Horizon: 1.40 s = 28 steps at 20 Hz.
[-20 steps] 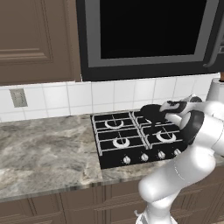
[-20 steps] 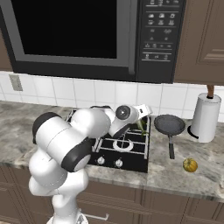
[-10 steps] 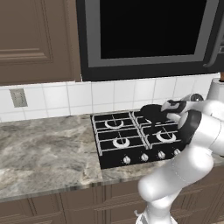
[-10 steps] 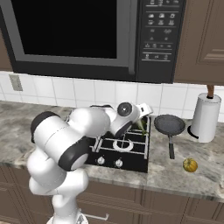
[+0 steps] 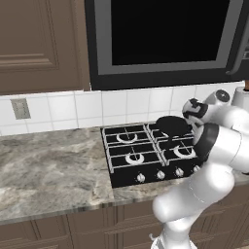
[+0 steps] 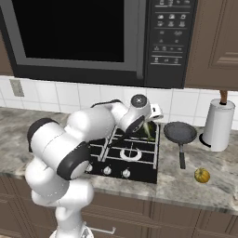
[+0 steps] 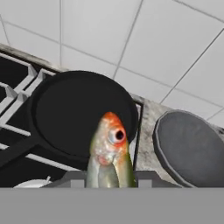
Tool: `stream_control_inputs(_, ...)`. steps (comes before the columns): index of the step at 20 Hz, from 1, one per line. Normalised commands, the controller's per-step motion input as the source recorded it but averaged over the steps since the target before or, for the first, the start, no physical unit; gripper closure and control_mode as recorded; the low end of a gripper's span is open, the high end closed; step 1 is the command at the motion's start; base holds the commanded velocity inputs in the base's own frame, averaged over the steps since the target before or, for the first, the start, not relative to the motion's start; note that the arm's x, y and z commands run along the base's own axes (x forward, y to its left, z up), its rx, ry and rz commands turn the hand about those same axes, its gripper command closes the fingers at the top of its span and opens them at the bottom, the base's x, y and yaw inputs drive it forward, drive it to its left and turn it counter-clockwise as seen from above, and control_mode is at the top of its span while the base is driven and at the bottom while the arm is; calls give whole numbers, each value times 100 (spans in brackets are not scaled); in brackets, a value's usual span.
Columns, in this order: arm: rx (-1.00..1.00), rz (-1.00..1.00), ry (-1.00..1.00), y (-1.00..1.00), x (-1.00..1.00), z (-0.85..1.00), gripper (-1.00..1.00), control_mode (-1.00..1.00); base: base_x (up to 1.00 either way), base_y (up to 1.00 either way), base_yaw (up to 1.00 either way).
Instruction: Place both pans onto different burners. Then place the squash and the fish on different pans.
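Judging from how things lie, the task is partly done. Nearest the hand camera, the fish (image 7: 109,153) is held head-up between the fingers of the gripper (image 6: 149,122), whose jaws are closed narrowly on its body. Just beyond the fish, one pan (image 7: 83,113) is seen resting on the back right burner of the hob (image 5: 146,153), its handle running toward the front; this pan holds nothing yet, so the fish is taken to be meant for it. Farther on, to the right of the hob, the second pan (image 6: 180,132) sits on the counter (image 6: 186,181), not on any burner. A small round yellow-orange thing, taken for the squash (image 6: 201,175), lies on the counter in front of that pan. Left to do: releasing the fish, moving the second pan, placing the squash.
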Motion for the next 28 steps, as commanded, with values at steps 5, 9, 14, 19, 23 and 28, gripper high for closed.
stream_control_inputs(5,6,0,15,8,28,0,100,-100,0,0,0)
stream_control_inputs(9,-5,4,2,16,35,-13,100,-100,0,0,0)
stream_control_inputs(14,-15,8,0,23,8,-45,100,-100,0,0,0)
stream_control_inputs(19,-11,9,-3,16,9,-40,100,-100,0,0,0)
stream_control_inputs(23,0,7,-2,8,19,-2,100,-100,0,0,0)
stream_control_inputs(28,0,6,-1,3,27,-1,100,-100,0,0,0)
